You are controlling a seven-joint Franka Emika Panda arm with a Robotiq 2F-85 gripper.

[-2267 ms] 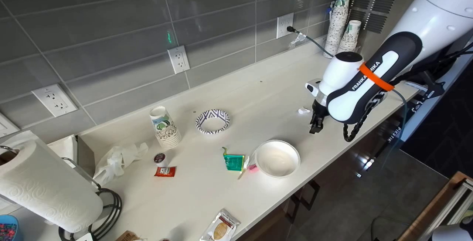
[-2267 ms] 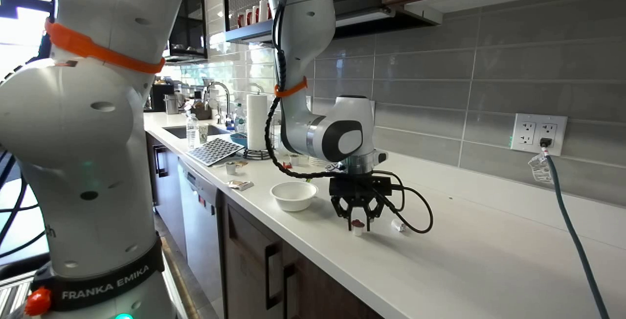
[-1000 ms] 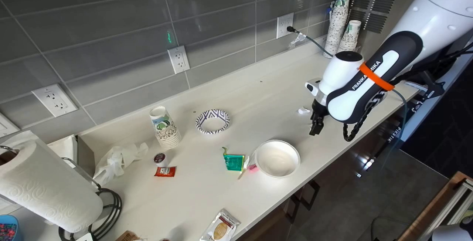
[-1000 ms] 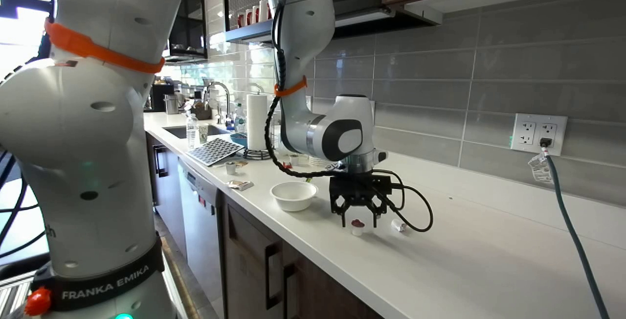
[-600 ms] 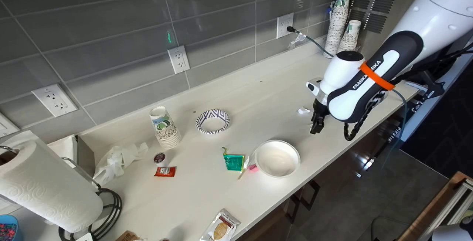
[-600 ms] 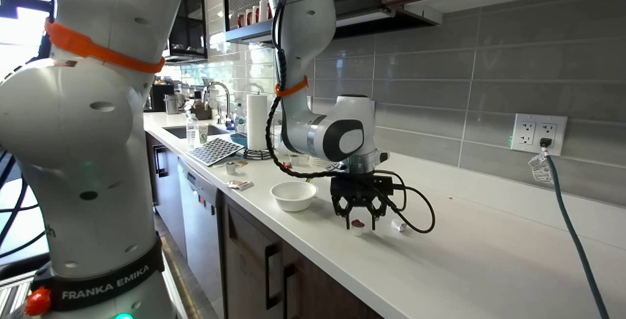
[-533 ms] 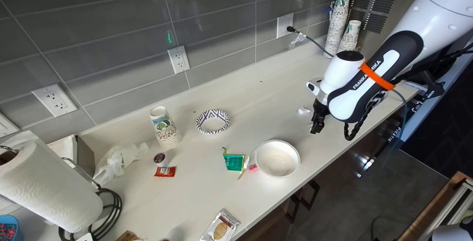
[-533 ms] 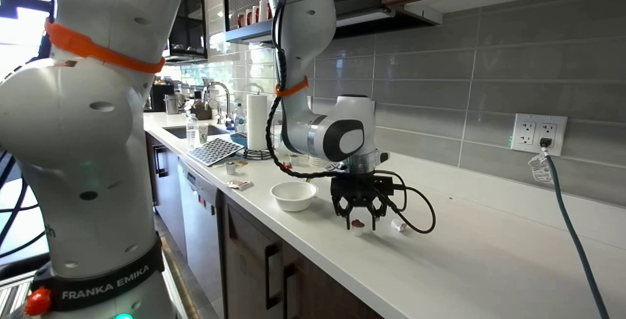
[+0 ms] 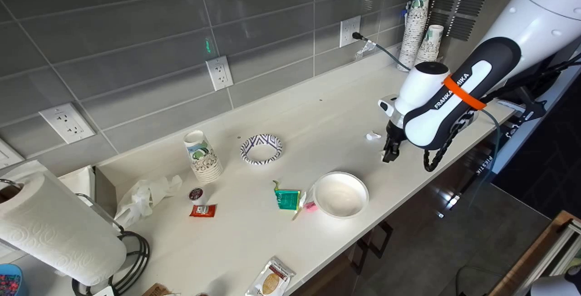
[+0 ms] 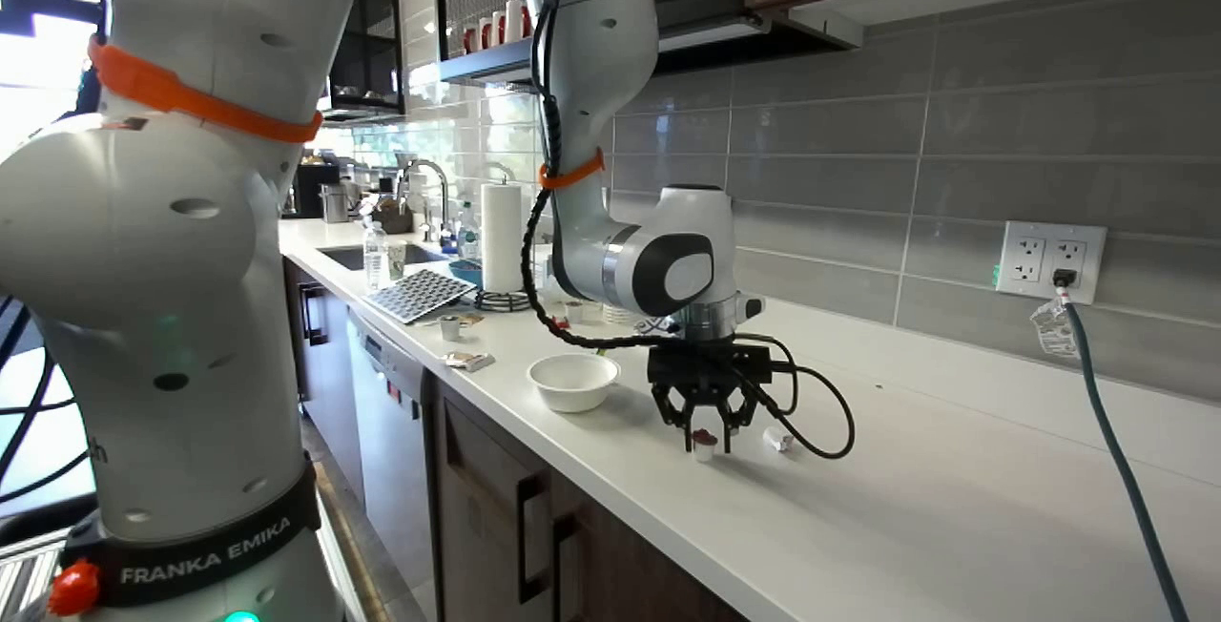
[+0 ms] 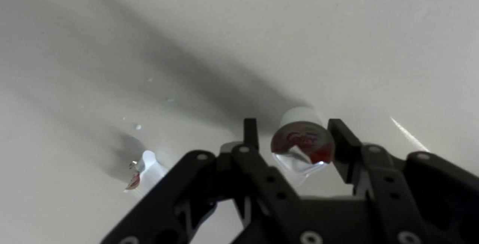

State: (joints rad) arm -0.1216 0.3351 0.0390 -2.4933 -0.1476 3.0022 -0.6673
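A small white creamer cup [image 11: 302,139] with a red printed lid, partly peeled back, stands on the counter between the fingers of my gripper [image 11: 292,128]. The right finger [image 11: 342,148] in the wrist view is close against the lid's edge, or touching it. A visible gap separates the lid from the left finger [image 11: 250,131], so the jaws stand part-way open. In an exterior view the gripper [image 10: 708,448] points straight down, its tips beside the cup [image 10: 704,453]. A second creamer cup [image 11: 148,173], lying on its side, also shows in both exterior views.
A white bowl [image 9: 341,194] stands near the counter's front edge, with a green packet [image 9: 288,199] and a pink packet [image 9: 310,206] beside it. Farther off are a patterned bowl [image 9: 261,149], stacked cups [image 9: 203,156] and a paper towel roll [image 9: 59,228]. My gripper's cable [image 10: 839,412] loops out at its side.
Over the last second the fingers have drawn closer together around the upright cup. Gripper and cup have both shifted slightly to the right in an exterior view.
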